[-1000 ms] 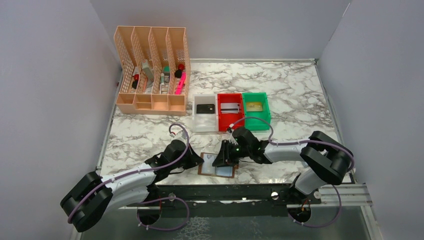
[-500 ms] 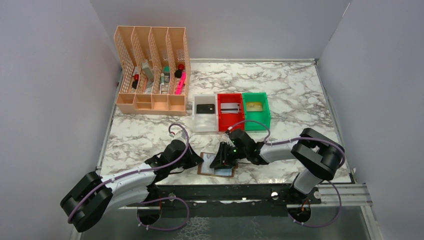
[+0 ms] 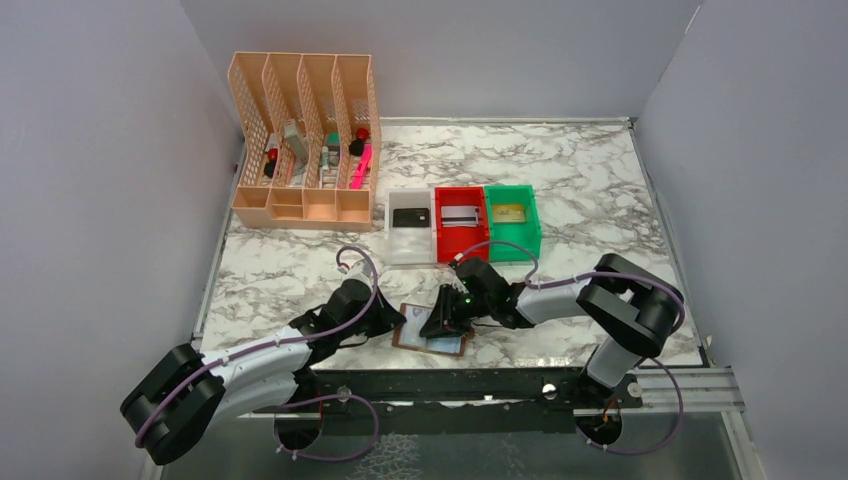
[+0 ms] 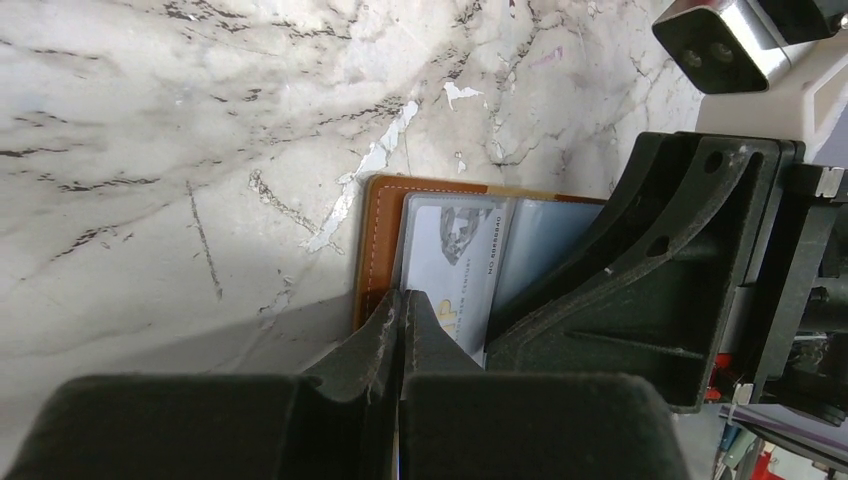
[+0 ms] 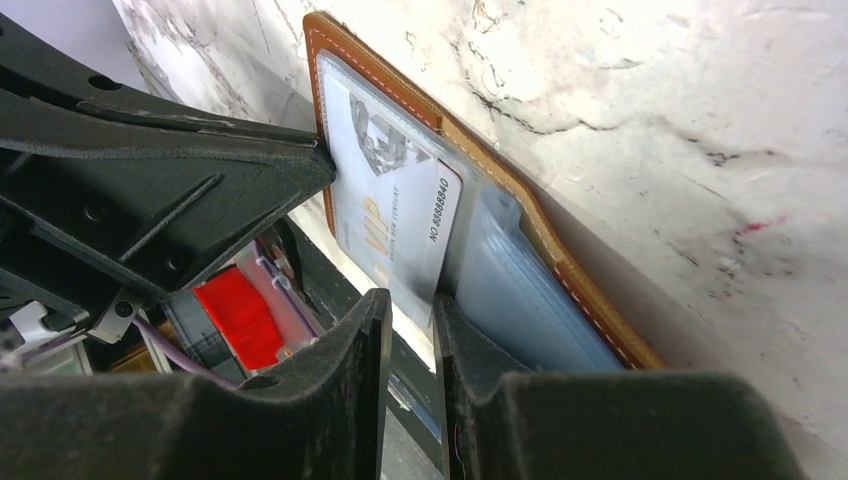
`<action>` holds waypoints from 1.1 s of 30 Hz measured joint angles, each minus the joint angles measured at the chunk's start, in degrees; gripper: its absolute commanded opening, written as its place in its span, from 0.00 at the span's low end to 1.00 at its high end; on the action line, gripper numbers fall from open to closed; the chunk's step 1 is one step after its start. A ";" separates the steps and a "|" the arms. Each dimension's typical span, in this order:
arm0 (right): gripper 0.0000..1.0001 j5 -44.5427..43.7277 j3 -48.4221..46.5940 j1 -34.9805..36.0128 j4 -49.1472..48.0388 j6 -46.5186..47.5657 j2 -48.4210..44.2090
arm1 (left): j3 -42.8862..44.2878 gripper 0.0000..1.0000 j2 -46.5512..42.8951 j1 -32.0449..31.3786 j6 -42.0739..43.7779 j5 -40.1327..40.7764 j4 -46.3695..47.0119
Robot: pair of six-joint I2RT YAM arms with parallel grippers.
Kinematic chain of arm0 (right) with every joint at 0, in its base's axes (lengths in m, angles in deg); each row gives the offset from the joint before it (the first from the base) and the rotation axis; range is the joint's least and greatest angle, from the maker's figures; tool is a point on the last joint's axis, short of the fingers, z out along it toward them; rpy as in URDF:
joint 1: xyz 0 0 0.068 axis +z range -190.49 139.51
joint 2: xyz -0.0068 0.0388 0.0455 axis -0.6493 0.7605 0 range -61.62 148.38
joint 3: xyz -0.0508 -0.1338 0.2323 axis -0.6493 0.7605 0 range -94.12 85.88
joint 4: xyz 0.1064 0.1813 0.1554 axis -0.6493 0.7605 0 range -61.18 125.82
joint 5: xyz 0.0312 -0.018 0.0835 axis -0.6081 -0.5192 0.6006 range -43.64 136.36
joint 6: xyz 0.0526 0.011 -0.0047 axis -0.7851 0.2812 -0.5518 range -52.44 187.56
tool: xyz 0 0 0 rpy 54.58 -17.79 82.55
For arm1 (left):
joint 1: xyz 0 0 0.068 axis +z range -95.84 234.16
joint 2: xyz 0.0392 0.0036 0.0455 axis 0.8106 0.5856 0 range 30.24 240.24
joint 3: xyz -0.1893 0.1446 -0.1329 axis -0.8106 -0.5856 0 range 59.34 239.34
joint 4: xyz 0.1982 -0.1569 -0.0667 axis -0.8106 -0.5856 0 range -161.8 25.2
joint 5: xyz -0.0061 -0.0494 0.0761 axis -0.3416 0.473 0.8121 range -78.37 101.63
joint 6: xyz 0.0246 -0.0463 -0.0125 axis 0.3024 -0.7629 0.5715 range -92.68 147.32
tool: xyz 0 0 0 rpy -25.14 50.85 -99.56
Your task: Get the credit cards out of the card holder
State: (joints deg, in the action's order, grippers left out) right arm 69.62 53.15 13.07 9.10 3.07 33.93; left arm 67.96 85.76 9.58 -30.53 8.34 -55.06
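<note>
The brown card holder [image 3: 432, 341] lies open flat near the table's front edge. A silvery-white credit card [image 5: 390, 200] sticks partway out of its pale blue pocket [image 5: 530, 300]. My right gripper [image 5: 412, 310] is open by a narrow gap, with the card's free edge between its fingers and resting against one of them. My left gripper [image 4: 402, 300] is shut with nothing in it, its tips pressed down on the holder's left side [image 4: 378, 230] beside the same card [image 4: 450, 260]. Other credit cards lie in the bins: a black one [image 3: 411, 216], a silvery one [image 3: 459, 214], a gold one [image 3: 509, 212].
The white bin [image 3: 409, 246], red bin [image 3: 459, 240] and green bin [image 3: 512, 238] stand side by side just behind the holder. A peach desk organiser [image 3: 303, 140] with pens and small items stands at the back left. Both arms crowd the front middle of the marble table [image 3: 580, 190].
My right gripper has slid a little left onto the card's edge and its jaws have narrowed. The left arm has stayed still, and the holder has shifted slightly left.
</note>
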 measured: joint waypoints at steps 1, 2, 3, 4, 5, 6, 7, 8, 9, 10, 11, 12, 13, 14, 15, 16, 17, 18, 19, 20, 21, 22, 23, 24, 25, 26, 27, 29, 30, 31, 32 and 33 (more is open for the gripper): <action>0.28 0.13 0.00 0.00 -0.15 -0.07 0.11 | 0.00 0.00 -0.02 0.00 0.02 0.04 0.02; 0.28 0.20 -0.02 0.00 -0.31 -0.22 0.20 | 0.00 0.00 -0.04 0.00 0.02 0.13 0.00; 0.28 0.20 -0.09 0.00 -0.31 -0.37 0.24 | 0.00 0.00 -0.09 0.04 0.00 0.15 0.02; 0.29 0.13 -0.11 0.00 -0.28 -0.46 0.24 | -0.02 0.00 -0.15 0.11 0.00 0.15 0.00; 0.29 -0.04 -0.13 0.00 -0.13 -0.59 0.24 | -0.09 0.00 -0.26 0.11 0.00 0.15 0.00; 0.30 -0.31 -0.26 0.00 0.35 -0.76 0.11 | -0.13 0.00 -0.44 0.11 0.00 0.17 -0.02; 0.30 -0.94 -0.59 0.02 1.20 -0.76 -0.17 | -0.28 0.00 -0.76 0.11 -0.02 0.17 -0.04; 0.30 -1.95 -1.03 0.17 2.56 -0.57 -0.61 | -0.46 0.00 -1.11 0.11 -0.04 0.20 -0.11; 0.31 -3.21 -1.55 0.42 4.22 -0.33 -1.14 | -0.68 0.00 -1.64 0.09 -0.13 0.17 -0.33; 0.32 -4.72 -2.10 0.52 5.92 0.04 -1.70 | -0.81 0.00 -2.08 0.09 -0.28 0.17 -0.66; 0.32 -6.64 -2.75 0.52 7.78 0.48 -2.45 | -0.87 0.00 -2.45 0.07 -0.48 0.15 -0.94; 0.33 -8.28 -3.23 0.48 9.25 0.96 -3.15 | -0.92 0.00 -2.80 0.00 -0.70 0.15 -1.20; 0.33 -10.01 -3.63 0.48 10.62 1.44 -3.87 | -0.92 0.00 -3.02 -0.09 -0.90 0.15 -1.36; 0.33 -11.37 -3.78 0.48 11.82 1.84 -4.63 | -0.92 0.00 -3.19 -0.09 -1.29 0.15 -1.49; 0.33 -12.41 -3.82 0.48 12.81 2.29 -5.31 | -0.92 0.00 -3.30 -0.13 -1.60 0.15 -1.57; 0.33 -13.09 -3.82 0.39 13.51 2.73 -5.70 | -0.92 0.00 -3.34 -0.13 -1.79 0.15 -1.73; 0.33 -13.42 -3.82 0.35 13.94 3.13 -5.81 | -0.92 0.00 -3.34 -0.13 -2.16 0.15 -1.79; 0.33 -13.46 -3.82 0.35 14.10 3.32 -5.81 | -0.92 0.00 -3.34 -0.15 -2.34 0.15 -1.81; 0.33 -13.46 -3.82 0.39 14.25 3.48 -5.77 | -0.92 0.00 -3.34 -0.13 -2.51 0.13 -1.81; 0.33 -13.46 -3.82 0.50 14.36 3.52 -5.75 | -0.92 0.00 -3.34 -0.15 -2.60 0.13 -1.79; 0.33 -13.49 -3.82 0.66 14.38 3.50 -5.62 | -0.92 0.00 -3.34 -0.13 -2.69 0.11 -1.79; 0.33 -13.53 -3.82 0.87 14.38 3.48 -5.53 | -0.92 0.00 -3.34 -0.13 -2.78 0.09 -1.79; 0.33 -13.68 -3.85 1.11 14.40 3.48 -5.53 | -0.92 0.05 -3.34 -0.15 -2.80 -0.02 -1.79; 0.33 -13.94 -3.93 1.31 14.51 3.48 -5.53 | -0.92 0.13 -3.34 -0.15 -2.75 -0.13 -1.79; 0.33 -14.25 -4.13 1.55 14.82 3.52 -5.53 | -0.92 0.19 -3.37 -0.13 -2.56 -0.26 -1.79; 0.33 -14.71 -4.46 1.84 15.34 3.61 -5.53 | -0.92 0.23 -3.48 -0.15 -2.34 -0.35 -1.81; 0.33 -15.06 -4.72 1.99 15.78 3.74 -5.51 | -0.92 0.27 -3.65 -0.13 -2.16 -0.44 -1.84; 0.33 -15.45 -5.16 2.14 16.52 4.02 -5.44 | -0.87 0.31 -4.52 -0.15 -1.33 -0.74 -2.10; 0.33 -15.69 -5.40 2.23 16.87 4.13 -5.40 | -0.74 0.33 -5.03 -0.15 -1.01 -0.96 -2.19; 0.33 -15.93 -5.49 2.25 17.03 4.17 -5.38 | -0.52 0.34 -5.49 -0.15 -0.50 -1.31 -2.21; 0.33 -16.04 -5.51 2.27 17.09 4.17 -5.35 | -0.09 0.34 -5.75 -0.15 0.00 -1.64 -2.25; 0.33 -16.13 -5.51 2.27 17.09 4.17 -5.35 | 0.42 0.35 -5.77 -0.15 0.42 -2.08 -2.19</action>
State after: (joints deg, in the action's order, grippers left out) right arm 53.49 47.64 15.34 26.19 7.25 28.58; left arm 68.38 79.99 9.43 -30.11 6.26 -57.25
